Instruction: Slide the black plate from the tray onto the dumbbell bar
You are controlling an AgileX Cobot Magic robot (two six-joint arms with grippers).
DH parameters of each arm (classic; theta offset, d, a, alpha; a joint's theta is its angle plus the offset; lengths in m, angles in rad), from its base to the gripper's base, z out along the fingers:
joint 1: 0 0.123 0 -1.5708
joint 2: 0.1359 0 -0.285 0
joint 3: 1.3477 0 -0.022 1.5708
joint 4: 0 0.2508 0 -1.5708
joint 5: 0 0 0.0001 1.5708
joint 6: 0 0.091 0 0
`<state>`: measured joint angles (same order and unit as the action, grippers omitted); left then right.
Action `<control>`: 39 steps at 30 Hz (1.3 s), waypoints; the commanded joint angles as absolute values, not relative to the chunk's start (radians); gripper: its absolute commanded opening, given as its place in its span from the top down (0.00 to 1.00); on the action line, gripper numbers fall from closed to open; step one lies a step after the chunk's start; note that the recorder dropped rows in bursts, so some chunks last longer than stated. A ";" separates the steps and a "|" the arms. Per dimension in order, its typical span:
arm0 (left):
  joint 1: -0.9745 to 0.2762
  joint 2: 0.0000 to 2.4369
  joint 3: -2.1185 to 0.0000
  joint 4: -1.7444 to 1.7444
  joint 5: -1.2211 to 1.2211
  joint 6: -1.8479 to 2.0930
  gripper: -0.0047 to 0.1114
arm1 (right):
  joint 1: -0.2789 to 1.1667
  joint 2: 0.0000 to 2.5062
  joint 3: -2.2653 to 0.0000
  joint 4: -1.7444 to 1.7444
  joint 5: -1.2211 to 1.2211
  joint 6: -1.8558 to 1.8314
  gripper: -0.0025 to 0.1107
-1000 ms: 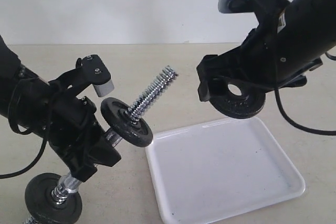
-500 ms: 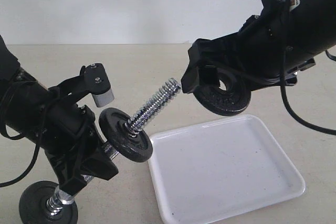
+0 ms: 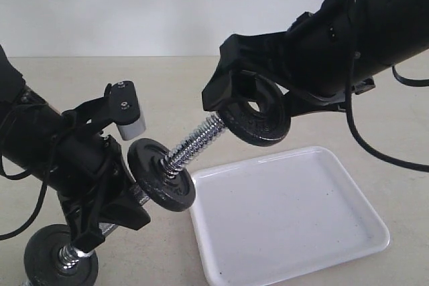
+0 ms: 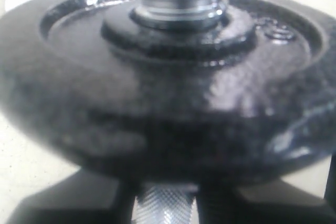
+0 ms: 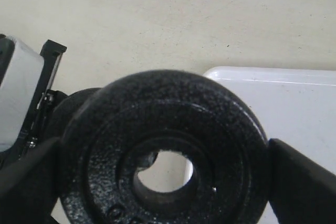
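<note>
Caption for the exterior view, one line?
Right gripper holds round black cast-iron plate at threaded tip of chrome dumbbell bar gripped by left gripper; glossy white tray nearby.

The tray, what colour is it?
The tray is glossy white, clearest in the exterior view.

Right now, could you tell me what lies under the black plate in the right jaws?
Under the black plate lie a corner of the tray and the table; another black disc on the dumbbell bar shows beside it. The bar's tip is hidden by the plate.
</note>
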<state>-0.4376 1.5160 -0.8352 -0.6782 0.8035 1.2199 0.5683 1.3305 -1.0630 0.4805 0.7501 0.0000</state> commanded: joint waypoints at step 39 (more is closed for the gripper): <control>-0.443 1.369 -0.863 -0.928 0.863 1.467 0.92 | 0.567 1.310 -1.149 0.441 0.851 -0.025 0.98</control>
<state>-0.4376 1.4577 -0.8295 -0.7797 0.8672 1.4615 0.5683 1.3221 -1.1337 0.4615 0.8440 -0.0427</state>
